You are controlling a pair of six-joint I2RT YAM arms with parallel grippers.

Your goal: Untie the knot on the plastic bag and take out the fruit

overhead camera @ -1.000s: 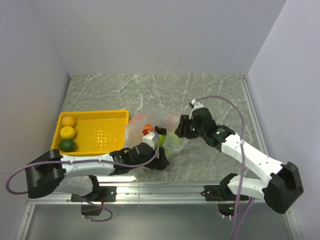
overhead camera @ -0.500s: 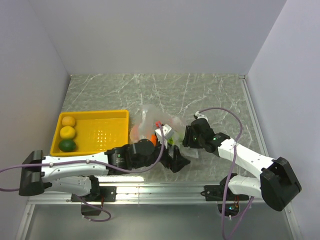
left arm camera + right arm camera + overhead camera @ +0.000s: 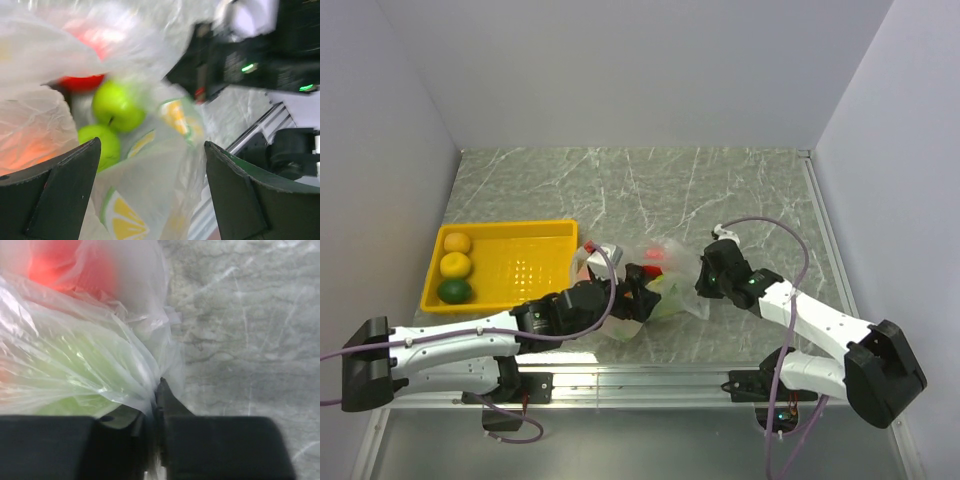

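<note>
The plastic bag [image 3: 665,285] lies crumpled on the marble table between both arms. In the left wrist view the plastic bag [image 3: 150,180], printed with lemon slices, fills the space between the spread fingers. Two light green fruit [image 3: 117,105] and a red one [image 3: 82,82] show inside it. My left gripper [image 3: 152,145] is open around the film at the bag's left side [image 3: 638,292]. My right gripper [image 3: 159,390] is shut, pinching a gathered fold of the bag at its right edge [image 3: 703,283]. Green fruit [image 3: 75,370] shows through the film. I cannot make out the knot.
A yellow tray [image 3: 505,228] stands left of the bag with two yellow fruits [image 3: 455,254] and a dark green one [image 3: 454,291] along its left side. A metal rail [image 3: 650,380] runs along the table's near edge. White walls close in the table.
My right gripper has closed on the bag's right edge. The left gripper has risen at the bag's left side, staying open. The bag has shifted and flattened.
</note>
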